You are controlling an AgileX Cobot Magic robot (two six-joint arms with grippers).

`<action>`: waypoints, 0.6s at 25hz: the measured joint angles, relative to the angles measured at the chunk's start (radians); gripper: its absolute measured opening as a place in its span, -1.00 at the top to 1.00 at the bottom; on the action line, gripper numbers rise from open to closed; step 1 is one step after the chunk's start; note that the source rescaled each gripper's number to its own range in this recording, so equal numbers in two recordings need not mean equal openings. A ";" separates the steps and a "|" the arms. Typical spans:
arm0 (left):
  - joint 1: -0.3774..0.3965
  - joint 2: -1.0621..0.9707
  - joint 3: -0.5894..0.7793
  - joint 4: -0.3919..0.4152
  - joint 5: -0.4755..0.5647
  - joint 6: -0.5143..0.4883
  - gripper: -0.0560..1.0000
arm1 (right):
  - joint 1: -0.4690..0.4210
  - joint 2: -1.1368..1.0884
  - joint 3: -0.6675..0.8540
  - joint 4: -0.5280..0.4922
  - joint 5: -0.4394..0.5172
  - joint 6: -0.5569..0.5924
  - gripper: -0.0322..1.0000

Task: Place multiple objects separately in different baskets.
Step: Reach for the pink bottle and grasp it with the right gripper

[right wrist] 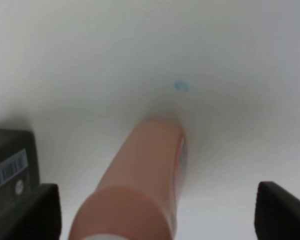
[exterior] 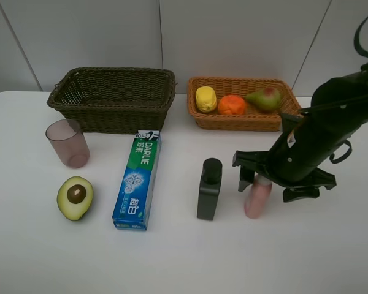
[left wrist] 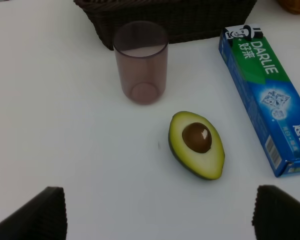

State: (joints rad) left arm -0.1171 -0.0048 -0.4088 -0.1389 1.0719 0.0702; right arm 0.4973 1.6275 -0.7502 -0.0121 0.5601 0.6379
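Reaching down over the pink white-capped bottle [exterior: 257,197], the right hand [exterior: 273,187] appears to be at the start of a pick. Its jaws stand wide on either side of the bottle, and the wrist view shows a clear gap on each side, so it has hold of nothing yet. The bottle stands upright on the worktop [exterior: 184,257], just beside the black bottle [exterior: 209,190], which rises at its left in the high view. The lemon [exterior: 205,98], orange [exterior: 232,105] and red-green pear [exterior: 265,98] already lie in the light orange-tan basket [exterior: 276,122]. The dark olive-brown basket [exterior: 113,116] shows nothing inside from this angle. I judge the sorting to be partly done, with fruit going to the light basket and the household items probably meant for the dark one. The next move calls for the jaws to close squarely on the bottle's body, below the cap. The left-side finger must stay clear of the black bottle, since a nudge could topple either one. After that comes a straight lift and a long carry across to the dark basket at the far left. The left hand [left wrist: 160,215] hangs wide open and holds nothing, short of the halved avocado [exterior: 75,197]. That lies cut face up near the translucent mauve cup [exterior: 67,143] and the blue-green toothpaste box [exterior: 137,184], all three waiting on the worktop.
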 joint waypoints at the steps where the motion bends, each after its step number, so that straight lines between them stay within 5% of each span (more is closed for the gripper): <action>1: 0.000 0.000 0.000 0.000 0.000 0.000 -0.96 | 0.000 0.000 0.000 0.000 0.000 0.001 -0.29; 9: 0.000 0.000 0.000 0.000 0.000 0.000 -0.96 | 0.000 0.000 0.000 0.003 -0.001 0.001 0.94; 15: 0.000 0.000 0.000 0.000 0.000 0.000 -0.96 | 0.000 0.000 0.000 0.003 -0.001 0.001 0.93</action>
State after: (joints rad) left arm -0.1171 -0.0048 -0.4088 -0.1389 1.0719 0.0702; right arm 0.4973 1.6275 -0.7502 -0.0094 0.5592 0.6390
